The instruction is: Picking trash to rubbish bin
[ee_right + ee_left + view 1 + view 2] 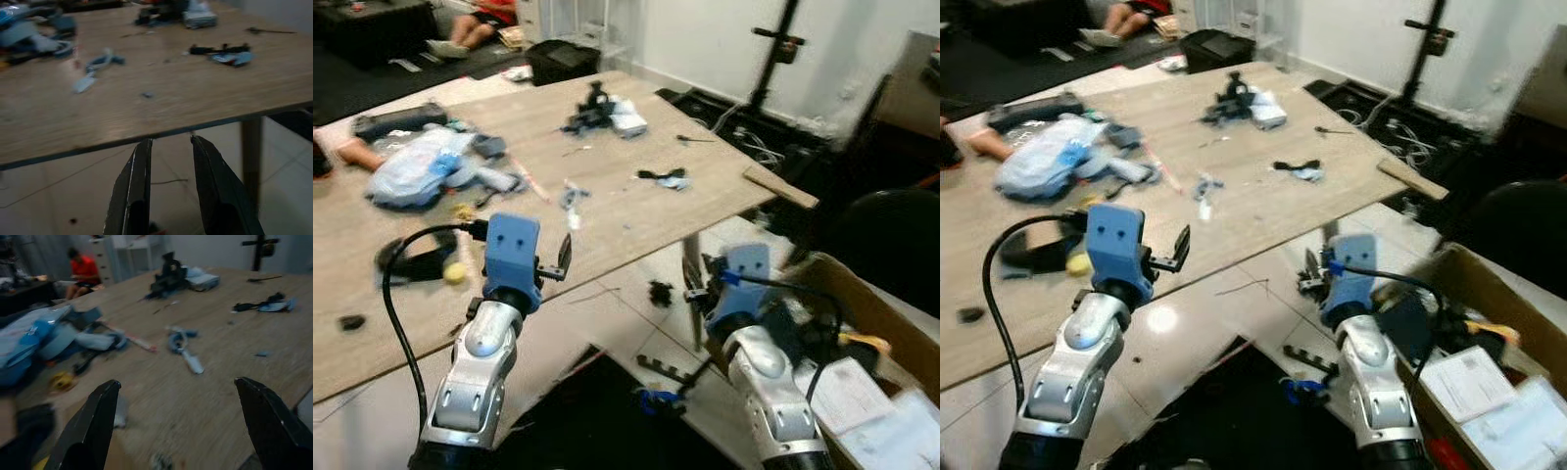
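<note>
The left gripper (173, 421) is raised over the near edge of the wooden surface (636, 220), at about 7 o'clock in the head views. Its jaws are spread wide and hold nothing.

The right gripper (171, 166) sits lower, in front of the surface edge and over the tiled floor (626, 323), at about 5 o'clock. Its jaws stand slightly parted with a narrow gap, and nothing is between them.

Trash lies scattered on the surface:
- A small blue-and-white scrap (573, 201) lies near the centre, directly ahead of the left gripper.
- A black-and-blue scrap (666, 178) lies at about 2 o'clock from the centre scrap.
- A black tangle (592, 110) lies at the far side, touching a pale folded item (628, 119).
- A pile of blue and white plastic bags (416, 166) lies at about 10 o'clock.
- A yellow lump (455, 272) lies beside a black object (416, 262), just left of the left gripper.
- A small dark piece (352, 321) lies near the near-left edge.

A loose wooden strip (780, 186) overhangs the right corner of the surface.

A cardboard box (862, 304) with papers (847, 387) inside stands on the floor at 4 o'clock, beside the right arm. A small black item (660, 292) lies on the floor under the surface edge.

A person in a red top (84, 270) sits on the floor in the far background, at about 11 o'clock.
</note>
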